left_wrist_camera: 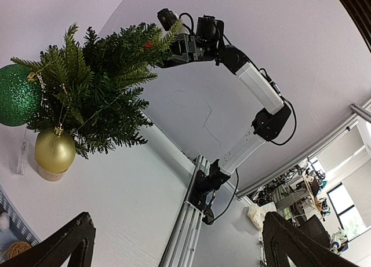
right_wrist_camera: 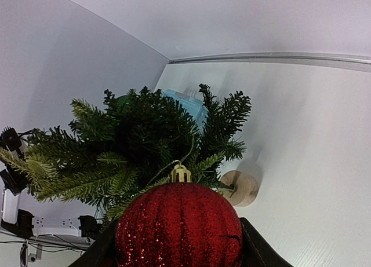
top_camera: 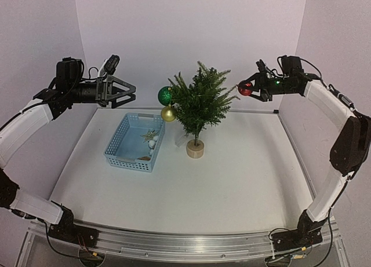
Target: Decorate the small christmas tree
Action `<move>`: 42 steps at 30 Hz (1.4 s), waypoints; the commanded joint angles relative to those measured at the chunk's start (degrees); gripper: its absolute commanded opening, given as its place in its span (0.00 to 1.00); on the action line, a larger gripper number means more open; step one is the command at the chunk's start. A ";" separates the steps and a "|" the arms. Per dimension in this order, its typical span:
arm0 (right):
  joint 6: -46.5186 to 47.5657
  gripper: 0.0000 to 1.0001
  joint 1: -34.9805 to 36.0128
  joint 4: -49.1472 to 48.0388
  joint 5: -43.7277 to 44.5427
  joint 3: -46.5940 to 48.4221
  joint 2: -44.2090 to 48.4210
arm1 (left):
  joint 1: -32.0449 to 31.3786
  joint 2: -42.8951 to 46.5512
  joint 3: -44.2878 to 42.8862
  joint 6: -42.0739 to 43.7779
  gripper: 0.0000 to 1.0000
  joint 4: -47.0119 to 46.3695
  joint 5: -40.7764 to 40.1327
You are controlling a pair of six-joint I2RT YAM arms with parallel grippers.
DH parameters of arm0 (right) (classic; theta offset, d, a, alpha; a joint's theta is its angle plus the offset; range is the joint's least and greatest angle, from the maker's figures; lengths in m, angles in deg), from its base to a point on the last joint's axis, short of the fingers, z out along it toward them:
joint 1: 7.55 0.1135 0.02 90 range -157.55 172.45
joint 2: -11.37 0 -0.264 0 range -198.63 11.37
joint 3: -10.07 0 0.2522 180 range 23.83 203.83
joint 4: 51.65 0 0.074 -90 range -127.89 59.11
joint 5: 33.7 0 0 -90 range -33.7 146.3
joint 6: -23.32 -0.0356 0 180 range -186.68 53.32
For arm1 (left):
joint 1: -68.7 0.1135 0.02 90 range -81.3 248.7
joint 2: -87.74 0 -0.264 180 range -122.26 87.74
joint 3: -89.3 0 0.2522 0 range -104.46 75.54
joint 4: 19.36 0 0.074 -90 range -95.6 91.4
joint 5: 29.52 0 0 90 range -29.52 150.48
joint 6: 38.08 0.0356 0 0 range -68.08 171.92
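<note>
The small christmas tree (top_camera: 200,102) stands on its pale wooden disc base (top_camera: 195,149) at the middle of the table, also seen as tree (left_wrist_camera: 95,87) and tree (right_wrist_camera: 139,142). A green glitter ball (top_camera: 165,95) and a gold ball (top_camera: 168,113) hang on its left side. My right gripper (top_camera: 246,88) is shut on a red glitter ball (right_wrist_camera: 178,226) with a gold cap, held at the tips of the tree's right branches. My left gripper (top_camera: 130,91) hovers open and empty left of the tree, above the basket.
A blue plastic basket (top_camera: 117,146) with several small ornaments lies left of the tree. White walls close in the back and both sides. The arms' rail (top_camera: 185,244) runs along the near edge.
</note>
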 commanded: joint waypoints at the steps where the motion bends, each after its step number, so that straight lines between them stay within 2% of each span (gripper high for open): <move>1: -0.84 0.28 -0.12 -0.36 -0.09 -1.09 -0.35 | 0.07 0.63 -0.23 0.29 1.00 -1.96 0.74; 11: -1.82 0.25 -0.14 -1.05 -2.54 -3.43 -0.38 | 0.08 0.42 -0.14 0.11 1.00 -2.48 0.75; 19: -5.76 0.25 0.62 -10.00 -4.48 -10.00 1.93 | 0.08 0.22 -0.14 -0.13 1.00 -2.74 0.71; 27: -6.86 0.27 0.82 -13.25 -3.82 -10.35 1.52 | 0.06 0.21 -0.43 -0.09 1.00 -2.70 0.81; 32: -8.00 0.34 0.99 -15.65 -4.68 -10.10 1.10 | 0.06 0.30 -0.35 -0.06 1.00 -2.79 0.72; 42: -7.77 0.64 1.12 -15.77 -4.85 -10.95 0.94 | 0.09 0.09 -0.95 0.12 1.00 -2.71 0.72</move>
